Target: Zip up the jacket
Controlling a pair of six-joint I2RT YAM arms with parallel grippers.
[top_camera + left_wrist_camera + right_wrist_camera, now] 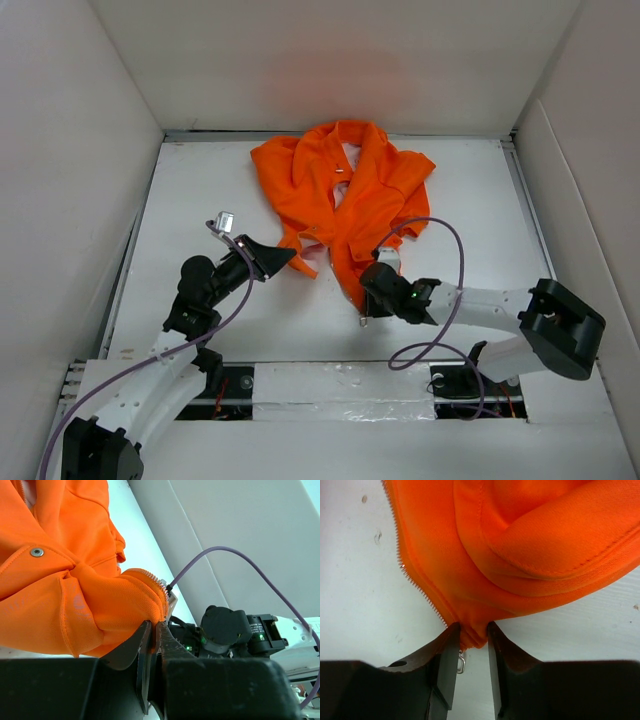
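Note:
The orange jacket lies crumpled and open at the middle back of the table. My left gripper is shut on a lower front corner of the jacket, pinching the fabric beside the zipper teeth in the left wrist view. My right gripper is at the jacket's other lower corner. In the right wrist view its jaws press the hem corner from both sides. A small metal pull hangs below it, and zipper teeth run up to the left.
White walls close in the white table on the left, back and right. A purple cable loops over the right arm, and another follows the left arm. The right arm's wrist shows in the left wrist view.

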